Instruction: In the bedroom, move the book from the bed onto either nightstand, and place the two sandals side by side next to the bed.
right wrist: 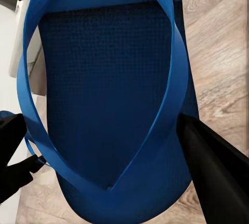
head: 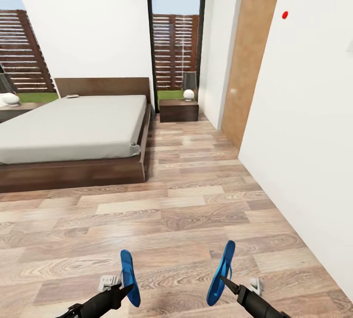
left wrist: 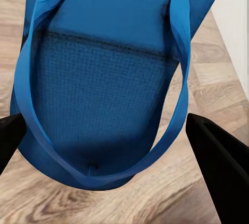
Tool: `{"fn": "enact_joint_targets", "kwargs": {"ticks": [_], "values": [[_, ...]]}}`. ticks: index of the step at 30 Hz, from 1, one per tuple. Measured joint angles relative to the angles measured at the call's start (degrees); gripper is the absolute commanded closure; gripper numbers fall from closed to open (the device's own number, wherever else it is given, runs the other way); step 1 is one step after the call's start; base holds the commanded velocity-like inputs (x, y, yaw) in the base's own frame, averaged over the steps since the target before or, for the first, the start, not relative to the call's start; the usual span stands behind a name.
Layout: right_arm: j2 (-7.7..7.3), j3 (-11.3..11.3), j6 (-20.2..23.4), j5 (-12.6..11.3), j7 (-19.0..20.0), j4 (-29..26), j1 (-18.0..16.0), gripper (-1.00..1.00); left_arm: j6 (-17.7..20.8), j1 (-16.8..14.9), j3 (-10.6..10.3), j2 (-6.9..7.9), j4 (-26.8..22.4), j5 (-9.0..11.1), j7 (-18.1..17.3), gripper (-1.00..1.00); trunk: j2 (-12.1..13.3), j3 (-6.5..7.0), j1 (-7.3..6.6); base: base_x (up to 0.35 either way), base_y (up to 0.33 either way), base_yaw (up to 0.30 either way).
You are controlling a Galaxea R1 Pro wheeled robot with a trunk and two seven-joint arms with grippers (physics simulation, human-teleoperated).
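Each gripper holds one blue sandal upright above the plank floor (head: 196, 210): the left gripper (head: 125, 289) is closed on the left sandal (head: 129, 277), the right gripper (head: 225, 281) on the right sandal (head: 221, 271); the bed (head: 73, 127) stands well ahead, a nightstand (head: 179, 110) at its far corner; a small pale thing near the headboard may be the book (head: 72, 96). The sandals look light, thin and bendy, likely to flop; a hold on the sole's edge seems safest.

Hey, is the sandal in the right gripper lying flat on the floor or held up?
Held up. The sandal stands on edge at the right gripper, clear of the floor in the head view.
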Motion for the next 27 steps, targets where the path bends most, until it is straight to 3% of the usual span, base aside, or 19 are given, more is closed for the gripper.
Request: {"fn": "enact_joint_targets", "kwargs": {"ticks": [19,27], "values": [[0.00,-0.06,0.00,0.01,-0.08,0.02,-0.01,1.00,0.00,0.00,0.04,0.00,0.04,0.01,-0.01,1.00,0.00,-1.11,0.00,0.003,0.000,-0.005],[-0.14,-0.04,0.00,-0.08,-0.03,0.09,0.00,1.00,0.00,0.01,0.02,0.03,0.01,0.00,-0.01,1.00,0.00,-1.11,-0.03,0.261,0.000,0.000]]}}
